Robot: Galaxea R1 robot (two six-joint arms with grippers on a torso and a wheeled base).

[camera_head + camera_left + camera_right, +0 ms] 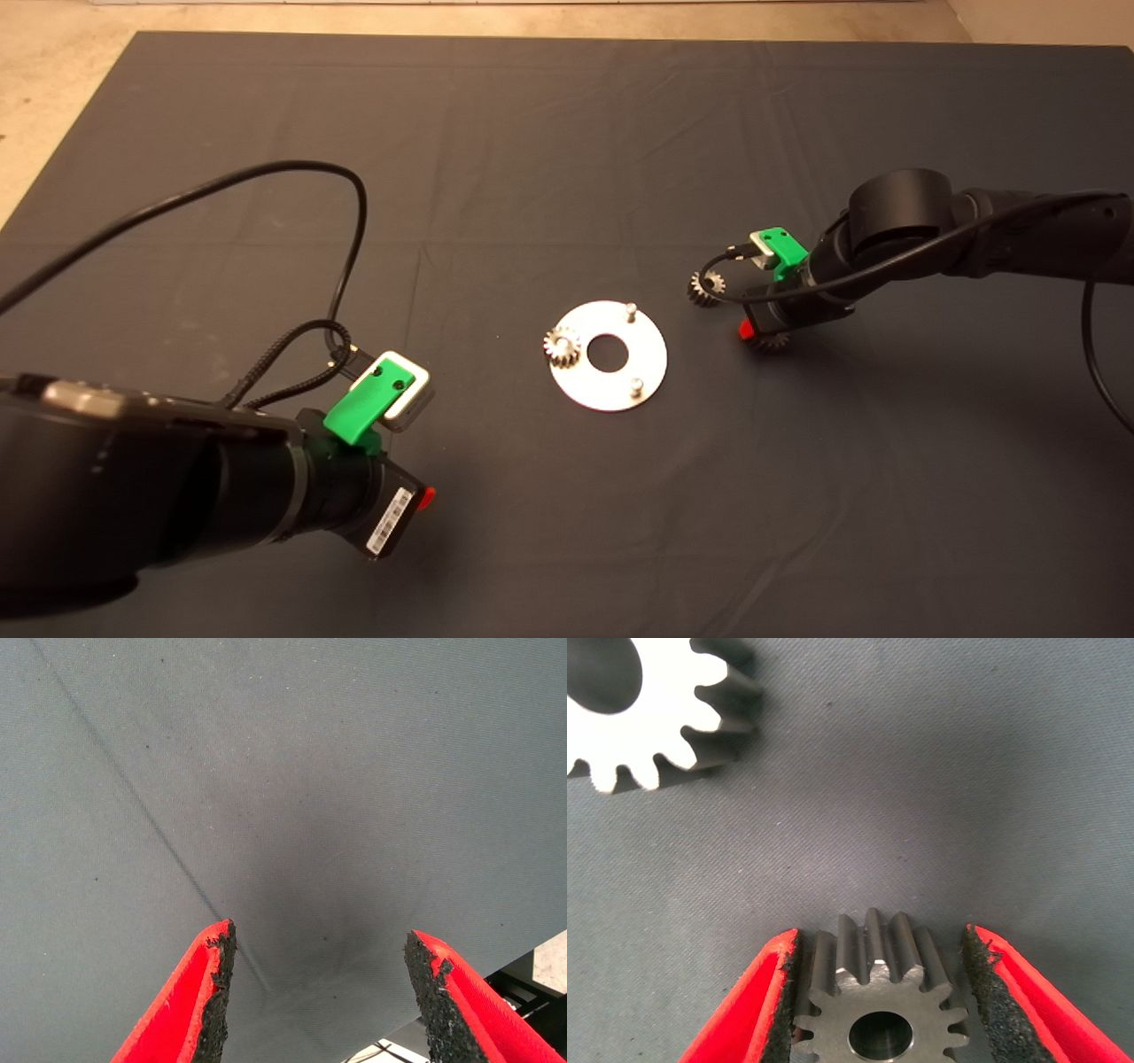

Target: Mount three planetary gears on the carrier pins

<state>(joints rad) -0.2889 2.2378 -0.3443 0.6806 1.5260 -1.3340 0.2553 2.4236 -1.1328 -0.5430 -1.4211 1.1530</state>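
I see a wide dark grey cloth mat (pixel 549 159) covering the table, faintly creased, with pale beige floor (pixel 53 80) past its far and left edges. Lying directly on the mat: a flat round silver metal disc with a central hole (pixel 608 355), near the middle; a small dark metal spur gear (pixel 705 289) just to the disc's right, apart from it; and a second small grey toothed gear (pixel 879 1001) on the mat nearby, further right.
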